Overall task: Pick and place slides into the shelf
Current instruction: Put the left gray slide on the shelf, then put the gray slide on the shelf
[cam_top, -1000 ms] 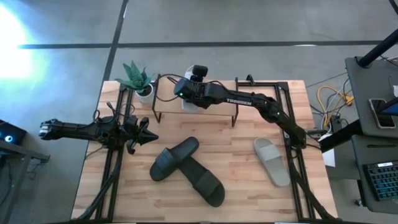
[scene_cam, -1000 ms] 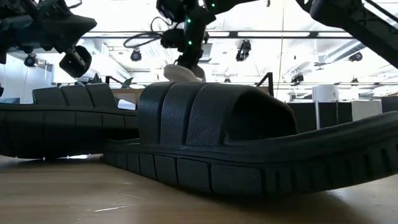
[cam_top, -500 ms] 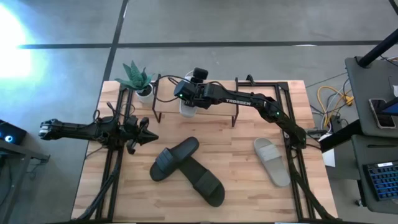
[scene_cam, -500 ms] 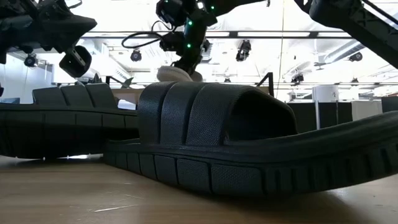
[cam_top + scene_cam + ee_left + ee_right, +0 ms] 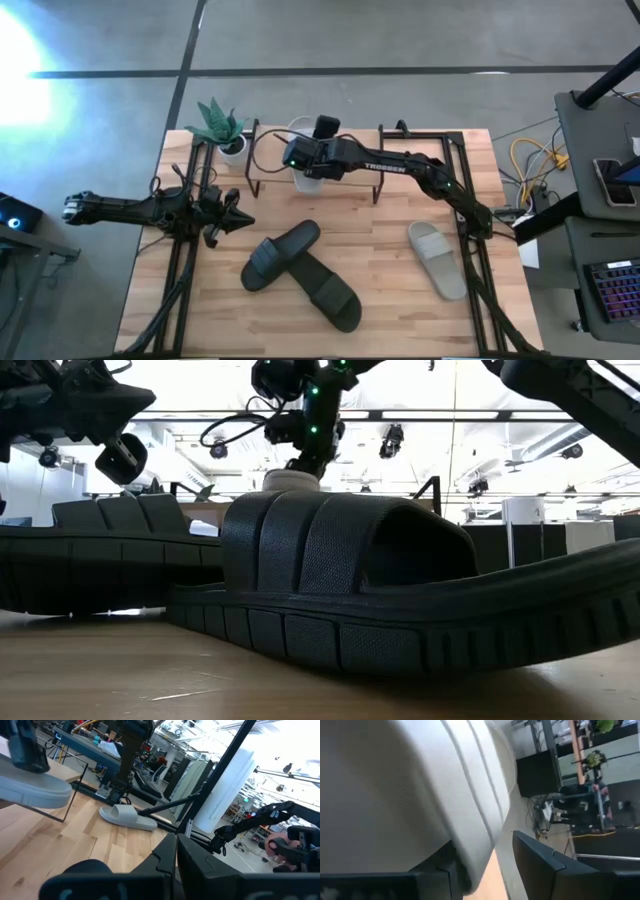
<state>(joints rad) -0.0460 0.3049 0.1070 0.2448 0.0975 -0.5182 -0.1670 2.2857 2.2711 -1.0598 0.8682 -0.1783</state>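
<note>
Pale slide [image 5: 303, 178] moved fwd over shelf [image 5: 262, 150] | R jaws [image 5: 305, 165] release it | L jaws [image 5: 238, 222] closed, idle

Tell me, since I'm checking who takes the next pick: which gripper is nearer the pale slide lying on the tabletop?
Neither clearly; the pale slide lies by the right edge. The right gripper is at the shelf, releasing the other pale slide; the left gripper waits near the left edge.

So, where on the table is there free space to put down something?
Bare wood lies between the black slides and the grey slide, and along the near edge of the table. The far edge is crowded: the plant, the shelf and the right gripper releasing a grey-white slide.
</note>
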